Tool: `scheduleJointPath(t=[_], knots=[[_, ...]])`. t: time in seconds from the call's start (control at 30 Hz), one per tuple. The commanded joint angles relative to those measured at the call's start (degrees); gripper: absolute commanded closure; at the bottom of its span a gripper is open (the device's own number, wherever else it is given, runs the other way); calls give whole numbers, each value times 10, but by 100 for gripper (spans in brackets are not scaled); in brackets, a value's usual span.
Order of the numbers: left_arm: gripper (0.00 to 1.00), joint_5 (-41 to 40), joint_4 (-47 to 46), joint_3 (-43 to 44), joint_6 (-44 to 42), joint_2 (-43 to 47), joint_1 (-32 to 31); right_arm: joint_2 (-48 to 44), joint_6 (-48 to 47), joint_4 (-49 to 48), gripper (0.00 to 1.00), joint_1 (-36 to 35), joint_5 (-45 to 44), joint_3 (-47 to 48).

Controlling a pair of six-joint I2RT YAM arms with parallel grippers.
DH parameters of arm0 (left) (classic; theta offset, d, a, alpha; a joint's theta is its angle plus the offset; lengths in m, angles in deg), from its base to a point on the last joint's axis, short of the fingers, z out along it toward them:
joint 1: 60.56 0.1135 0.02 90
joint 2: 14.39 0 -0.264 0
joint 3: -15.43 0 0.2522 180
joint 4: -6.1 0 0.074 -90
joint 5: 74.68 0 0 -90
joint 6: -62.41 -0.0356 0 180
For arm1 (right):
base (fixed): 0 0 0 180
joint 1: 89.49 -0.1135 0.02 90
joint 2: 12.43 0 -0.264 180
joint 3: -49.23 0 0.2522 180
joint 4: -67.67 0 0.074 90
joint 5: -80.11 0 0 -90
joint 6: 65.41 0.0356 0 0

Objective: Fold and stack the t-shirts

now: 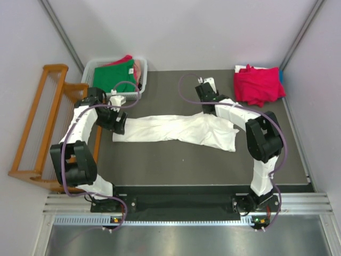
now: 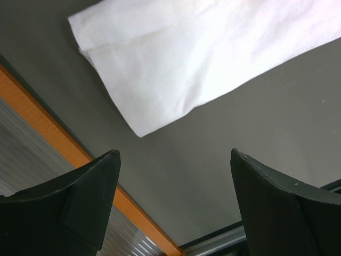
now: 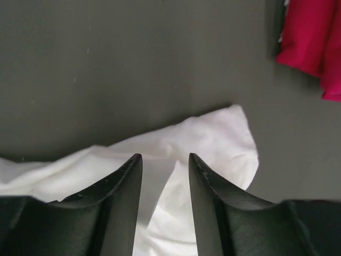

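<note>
Now — left gripper (image 2: 174, 154) wide and empty, right gripper (image 3: 165, 157) narrowly parted on nothing — each should pinch the white t-shirt (image 1: 176, 130) squarely at its end before folding.

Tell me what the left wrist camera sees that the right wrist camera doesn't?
Only the left wrist view shows the orange rack beside the table, and the left pincer, wide open with nothing in it. Only the right wrist view shows the red shirts in its top right corner, and the right pincer, parted a little over cloth. Both show the white shirt lying on the dark table.
</note>
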Motion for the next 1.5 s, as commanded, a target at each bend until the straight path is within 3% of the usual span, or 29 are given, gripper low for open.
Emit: scheduleJointPath(t=[0.0,0.03,0.1,0.53,0.83,1.3,1.47], knots=[[12,19,-1,-11,-4,16,-3,-42,-20,-18,50,18,-43,26],[12,19,-2,-10,-4,13,-4,-47,-20,-16,44,17,-43,25],[12,19,-1,-6,-4,10,-8,-63,-5,-11,44,15,-29,11],[14,12,-15,-2,6,-7,-25,-167,61,18,55,-105,8,-112],[14,-19,-53,14,16,-48,-29,-107,65,8,60,-98,21,-93],[16,-37,-75,146,39,-223,-29,-56,51,-10,62,-49,35,-49],[17,-44,-75,166,36,-247,-29,-48,51,-13,63,-44,36,-43]])
